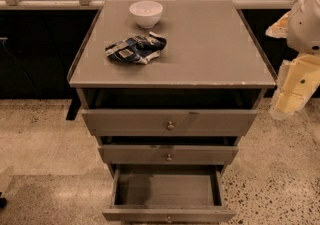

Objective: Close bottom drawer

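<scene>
the bottom drawer (pixel 150 214) sits lowest in the grey cabinet (pixel 210 44) and is pulled out furthest of the three. its front edge lies at the lower border of the view, and its brass knob (pixel 168 219) is partly cut off there. its grey inner floor is in view and bare. the middle drawer (pixel 200 155) and top drawer (pixel 125 121) each stand out a short way, stepped back above it, with dark gaps behind their fronts.

the gripper (pixel 289 100) hangs off the cabinet's right front corner, near the top drawer's right end and apart from it; it is spread fully open. the arm (pixel 306 19) rises above it at the right border.

speckled floor (pixel 40 139) lies open left and right of the drawers.

on the cabinet top, a white bowl (pixel 146 13) stands near the rear edge, showing its white inner wall and outer side. a crumpled blue and white bag (pixel 135 49) lies just in front of it.
</scene>
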You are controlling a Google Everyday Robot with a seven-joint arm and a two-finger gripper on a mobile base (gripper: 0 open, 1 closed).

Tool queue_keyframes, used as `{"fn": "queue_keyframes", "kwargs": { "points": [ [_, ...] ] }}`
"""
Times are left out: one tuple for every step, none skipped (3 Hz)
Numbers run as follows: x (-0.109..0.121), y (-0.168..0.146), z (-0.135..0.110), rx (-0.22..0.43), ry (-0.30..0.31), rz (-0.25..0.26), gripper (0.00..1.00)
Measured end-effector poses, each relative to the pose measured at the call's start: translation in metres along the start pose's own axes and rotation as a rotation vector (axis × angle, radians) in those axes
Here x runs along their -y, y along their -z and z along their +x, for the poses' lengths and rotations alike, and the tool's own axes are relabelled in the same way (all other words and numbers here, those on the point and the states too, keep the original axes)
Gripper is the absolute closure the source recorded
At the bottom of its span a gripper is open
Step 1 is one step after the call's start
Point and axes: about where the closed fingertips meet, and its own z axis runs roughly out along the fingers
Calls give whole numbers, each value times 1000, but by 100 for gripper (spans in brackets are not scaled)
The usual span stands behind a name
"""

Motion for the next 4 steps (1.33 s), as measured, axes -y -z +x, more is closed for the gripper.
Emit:
{"fn": "queue_keyframes", "kwargs": {
  "points": [
    [0,0,0,0,0,0,0],
    [-3,-4,3,31,-9,13,0],
    [-25,-49,19,134,-35,-31,0],
    [-66,-127,46,297,-128,-106,0]
  ]
}}
